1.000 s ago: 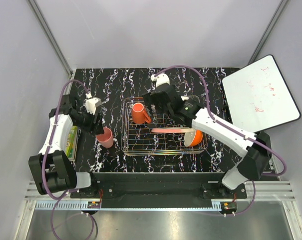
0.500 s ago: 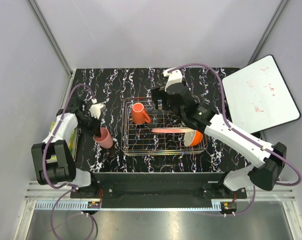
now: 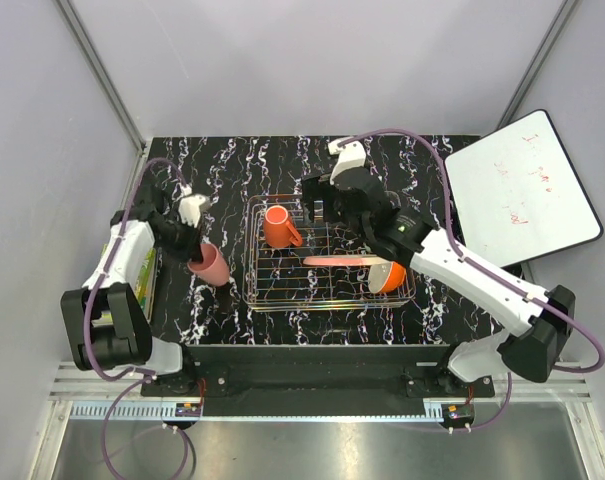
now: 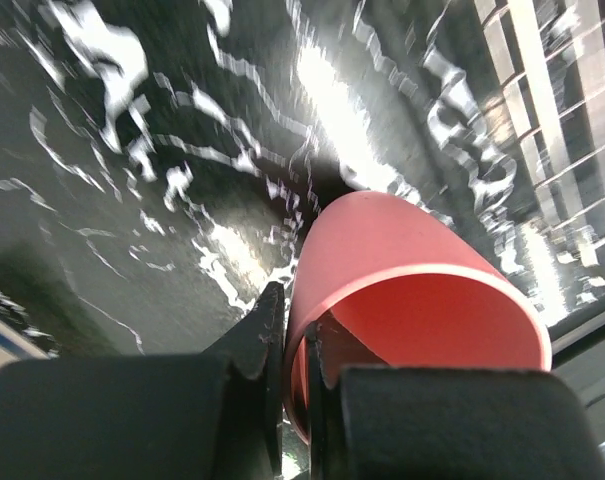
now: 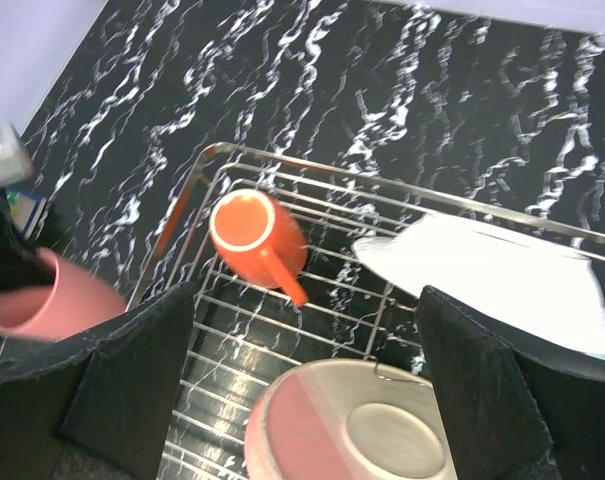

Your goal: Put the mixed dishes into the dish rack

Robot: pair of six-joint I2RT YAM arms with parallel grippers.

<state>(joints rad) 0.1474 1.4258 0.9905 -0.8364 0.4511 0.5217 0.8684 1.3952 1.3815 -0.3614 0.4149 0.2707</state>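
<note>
The smaller pink mug [image 3: 211,266] hangs tilted left of the dish rack [image 3: 322,306]. My left gripper [image 3: 194,248] is shut on its rim. In the left wrist view one finger [image 4: 250,340] sits outside the pink mug [image 4: 412,300] wall and the other inside, with the left gripper [image 4: 294,325] pinching it. My right gripper [image 3: 325,205] stands open above the rack's far side. In the right wrist view, below the right gripper [image 5: 307,380], lie the orange mug [image 5: 257,232], the white plate [image 5: 492,265] and the pink-and-peach plate [image 5: 352,425]. The orange bowl [image 3: 388,275] leans in the rack's right corner.
A green book [image 3: 142,276] lies at the table's left edge beside my left arm. A whiteboard [image 3: 522,190] leans off the table's right side. The black marbled tabletop [image 3: 232,170] shows behind and left of the rack.
My left gripper has shut on the pink mug's rim and tipped the mug. The right arm rose over the rack, and is still moving, open.
</note>
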